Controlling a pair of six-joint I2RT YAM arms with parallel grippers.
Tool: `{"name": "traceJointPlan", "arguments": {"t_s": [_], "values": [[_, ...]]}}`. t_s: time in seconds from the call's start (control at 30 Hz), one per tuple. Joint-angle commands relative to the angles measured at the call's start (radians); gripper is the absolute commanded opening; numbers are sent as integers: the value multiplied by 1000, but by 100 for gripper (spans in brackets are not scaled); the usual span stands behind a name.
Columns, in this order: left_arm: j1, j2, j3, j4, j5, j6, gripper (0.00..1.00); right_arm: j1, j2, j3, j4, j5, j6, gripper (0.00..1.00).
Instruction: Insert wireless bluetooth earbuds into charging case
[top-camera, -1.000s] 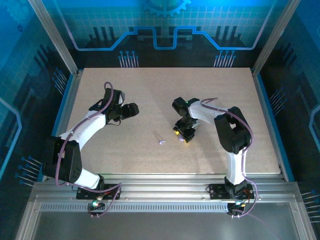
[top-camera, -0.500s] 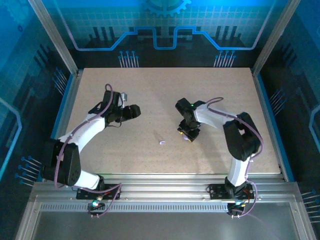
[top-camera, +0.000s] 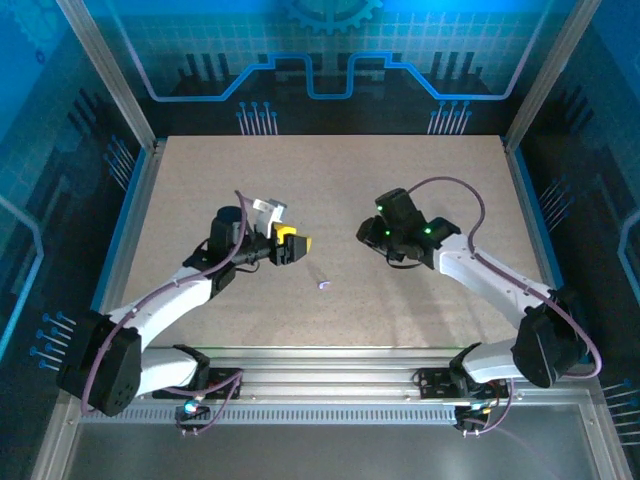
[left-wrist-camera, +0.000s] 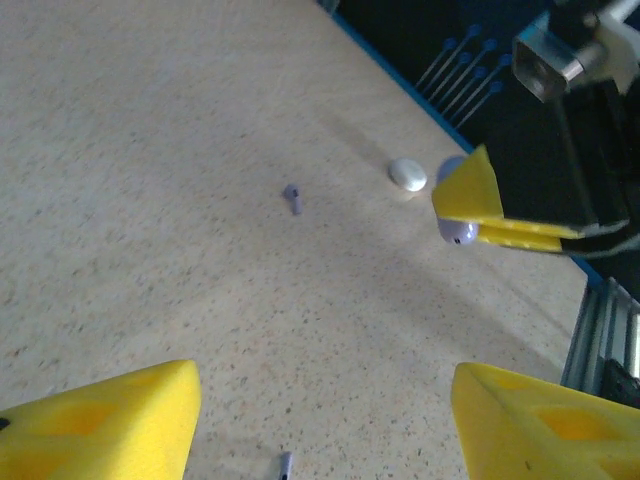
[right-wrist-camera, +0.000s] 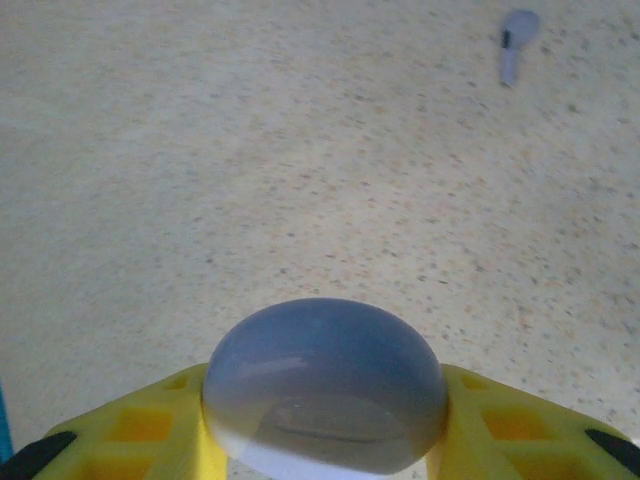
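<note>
The right tool (top-camera: 372, 236) (left-wrist-camera: 480, 215) (right-wrist-camera: 325, 400) is clamped on the charging case (right-wrist-camera: 325, 385) (left-wrist-camera: 458, 232), a smooth, pale lavender, pebble-like dome pinched from both sides between the yellow fingers (right-wrist-camera: 150, 430). From the left wrist camera the case shows as a small rounded shape under those fingers, above the bench (top-camera: 420, 170). An off-white disc (left-wrist-camera: 407, 174) lies flat on the surface just beside it.

The left tool (top-camera: 293, 247) (left-wrist-camera: 322, 385) has its yellow fingers (left-wrist-camera: 110, 420) spread wide apart with nothing between them. It sits left of the bench's middle and points toward the right tool, which is right of the middle.

One earbud (top-camera: 323, 285) (left-wrist-camera: 292, 197) lies on the bare bench between the two tools, a little toward the near edge and touching nothing. The left wrist camera also catches a second earbud (left-wrist-camera: 285, 465) at the bottom of its picture, between that tool's fingers and well apart from the first. The right wrist camera shows an earbud (right-wrist-camera: 515, 40) lying on the bench ahead of the held case, its short stem visible. Which of the two it is cannot be told.
</note>
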Motion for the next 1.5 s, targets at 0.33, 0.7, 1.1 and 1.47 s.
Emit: {"name": "traceJointPlan", "arguments": {"t_s": [0.33, 0.7, 1.1, 1.47], "values": [[-111, 155, -71, 626, 132, 50, 60, 13, -139, -60, 300, -219, -102, 44], [-168, 241, -91, 853, 57, 66, 60, 16, -109, -76, 434, -339, -40, 44], [-173, 265, -95, 905, -99, 34, 61, 55, -102, -108, 497, -352, -4, 44], [-180, 288, -84, 962, -98, -3, 57, 86, -100, -135, 542, -328, 25, 44]]}}
